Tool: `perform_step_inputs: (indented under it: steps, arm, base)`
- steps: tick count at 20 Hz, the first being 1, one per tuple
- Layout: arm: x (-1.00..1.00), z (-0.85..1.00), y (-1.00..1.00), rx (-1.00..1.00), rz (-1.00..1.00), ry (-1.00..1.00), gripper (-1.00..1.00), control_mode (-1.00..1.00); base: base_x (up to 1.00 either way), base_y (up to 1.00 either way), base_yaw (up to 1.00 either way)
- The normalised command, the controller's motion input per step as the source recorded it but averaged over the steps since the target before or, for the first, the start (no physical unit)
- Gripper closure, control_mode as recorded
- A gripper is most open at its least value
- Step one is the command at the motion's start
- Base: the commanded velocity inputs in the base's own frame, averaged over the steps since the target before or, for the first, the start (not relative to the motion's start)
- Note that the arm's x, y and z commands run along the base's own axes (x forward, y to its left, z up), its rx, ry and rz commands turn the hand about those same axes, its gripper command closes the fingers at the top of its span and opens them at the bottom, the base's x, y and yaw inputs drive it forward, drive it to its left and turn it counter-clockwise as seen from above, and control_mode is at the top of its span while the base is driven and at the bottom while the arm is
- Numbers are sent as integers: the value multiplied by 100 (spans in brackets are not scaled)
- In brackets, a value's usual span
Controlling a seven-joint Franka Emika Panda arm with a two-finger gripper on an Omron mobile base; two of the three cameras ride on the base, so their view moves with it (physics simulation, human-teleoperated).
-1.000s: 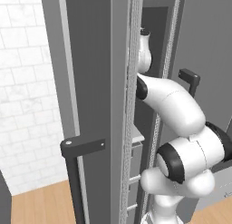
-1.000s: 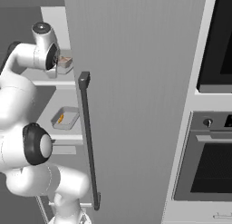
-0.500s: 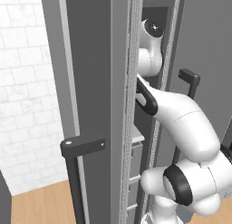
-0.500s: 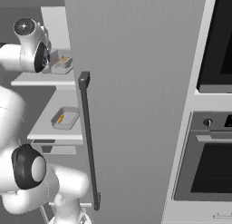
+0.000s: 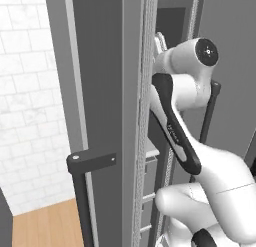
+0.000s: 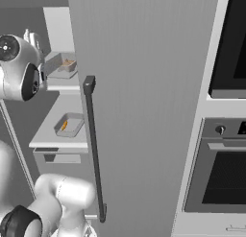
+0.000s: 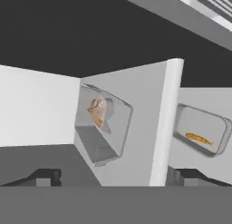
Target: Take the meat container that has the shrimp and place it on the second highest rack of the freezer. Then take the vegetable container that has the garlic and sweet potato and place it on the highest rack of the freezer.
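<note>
Grey steel fills my left base view: the freezer (image 5: 107,91) door stands edge-on with its ribbed seal facing me, and my white arm reaches past it into the open compartment, wrist up by the top shelves.

Over to the right base view, and both trays are parked inside. On the highest rack sits the vegetable container (image 6: 62,65), something tan-orange showing in it. One rack down sits the meat container (image 6: 69,124) with the shrimp (image 6: 64,126) as a small orange sliver. My wrist hangs just beside the upper tray, apart from it.

Now the hand view, rolled sideways. My claw (image 7: 113,177) is spread wide and carries nothing, its two dark tips far apart at the bottom. Ahead lies the vegetable container with the pale garlic (image 7: 104,106) beside the brown sweet potato (image 7: 96,115). Across the pale shelf edge lies the meat container with its shrimp.

Both trays look to be where the task wants them, so I judge the step in hand is the retreat. Do it well: keep the tips wide, pull straight back along my approach line, stay clear of the tray's rim and the shelf lip, and mind the door seal beside my elbow.
</note>
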Motion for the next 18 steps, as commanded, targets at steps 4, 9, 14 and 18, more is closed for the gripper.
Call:
perform_step_inputs:
  steps: [4,9,14,18]
  arm:
    - [-100,-3,-48,2,-1,0,-100,-100]
    - [-100,-11,-57,0,-4,4,-100,-100]
    - [-93,-11,-65,0,-5,8,-100,-100]
    - [-84,-15,-68,0,-7,14,-100,-100]
  base:
    - [0,0,0]
    - [0,0,0]
    - [0,0,0]
    - [0,0,0]
